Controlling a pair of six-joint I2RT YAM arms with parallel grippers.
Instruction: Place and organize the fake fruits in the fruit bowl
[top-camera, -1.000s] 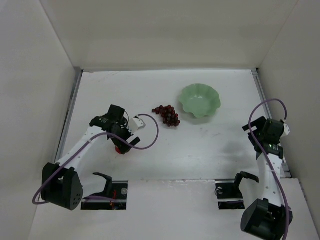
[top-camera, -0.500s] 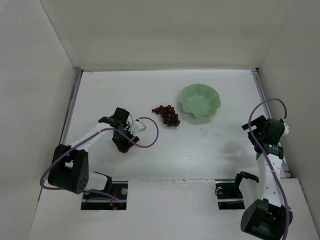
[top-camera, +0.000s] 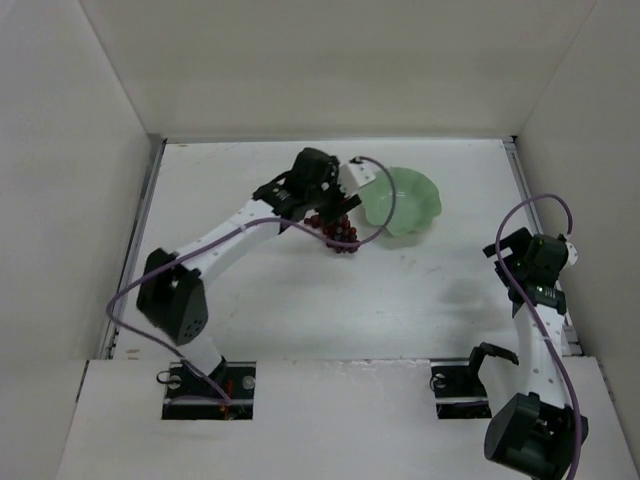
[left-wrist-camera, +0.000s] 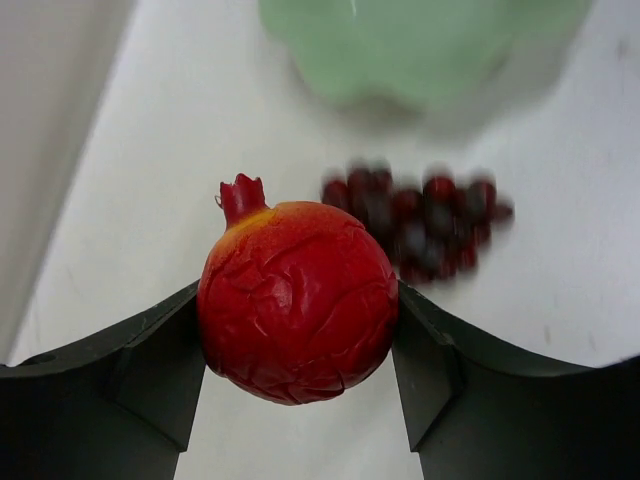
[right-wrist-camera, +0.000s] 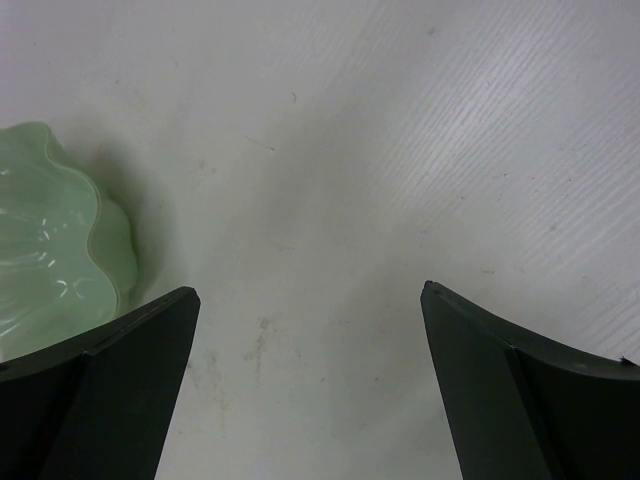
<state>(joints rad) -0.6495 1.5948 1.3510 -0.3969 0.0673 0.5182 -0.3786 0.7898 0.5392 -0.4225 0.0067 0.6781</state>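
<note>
- A white tabletop (top-camera: 300, 290) is recorded, closed in by plain white walls at the left, the right and the far side. Faint scuff marks are noted on its surface.
- The fruit bowl (top-camera: 410, 205), pale mint green with a scalloped rim, is found upright at the far right of the tabletop.
- The bunch of grapes (top-camera: 342, 236), dark reddish-brown, is found lying on the tabletop near the bowl's left rim and outside it.
- The left arm is extended to the far centre. In the top view its wrist is placed over the grapes, and the bowl's left edge is partly covered by it.
- The left gripper (left-wrist-camera: 298, 305) is clamped on the red fruit (left-wrist-camera: 297, 290), with one finger pressed against each side.
- The fruit is round, with cracked skin and a small crown. It is held above the tabletop, and the grapes and the bowl are seen blurred beyond it in the left wrist view.
- The right arm is stationed near the right edge, well apart from the bowl.
- The fingers of the right gripper (right-wrist-camera: 308, 292) are set wide apart over bare tabletop, with nothing gripped. The bowl's rim is seen at the left edge of the right wrist view.
- A purple cable (top-camera: 545, 205) is looped beside the right arm.
</note>
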